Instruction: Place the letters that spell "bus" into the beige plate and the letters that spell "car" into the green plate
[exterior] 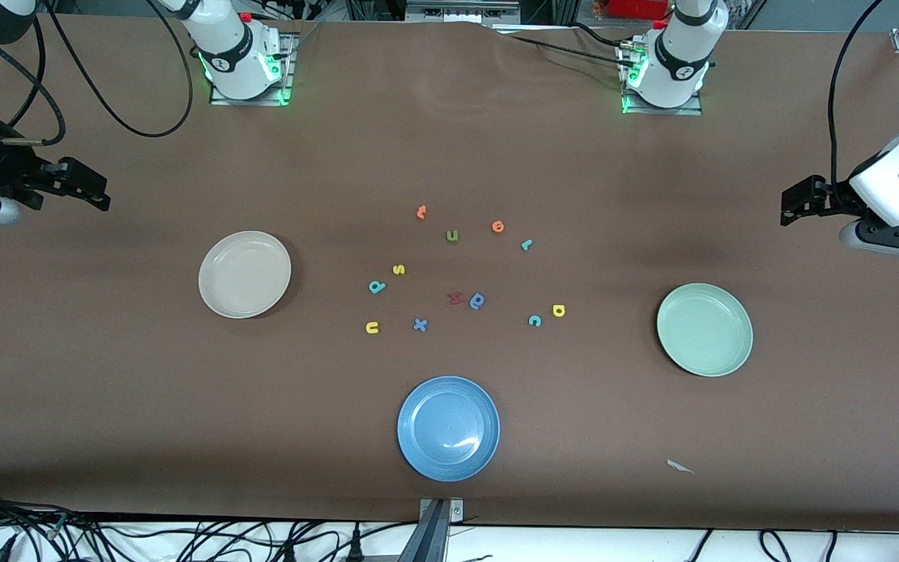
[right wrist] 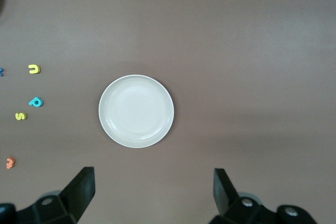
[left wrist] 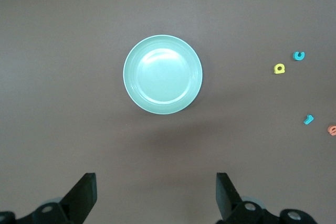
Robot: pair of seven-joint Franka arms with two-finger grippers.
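Observation:
The teal b (exterior: 376,286), yellow s (exterior: 398,269) and yellow u (exterior: 372,327) lie mid-table, toward the empty beige plate (exterior: 244,274). Toward the empty green plate (exterior: 704,329) lie the teal c (exterior: 534,320), yellow a (exterior: 559,311) and teal r (exterior: 527,244). My right gripper (exterior: 87,187) hangs open and empty at its end of the table, with the beige plate (right wrist: 136,110) seen between its fingers. At the other end, my left gripper (exterior: 797,201) is open and empty too, looking down on the green plate (left wrist: 163,74).
A blue plate (exterior: 448,428) sits nearest the front camera. Among the letters lie an olive u (exterior: 452,236), two orange letters (exterior: 421,211) (exterior: 498,227), a red letter (exterior: 455,297), a darker blue round letter (exterior: 477,300) and a blue x (exterior: 420,325). A white scrap (exterior: 680,466) lies near the front edge.

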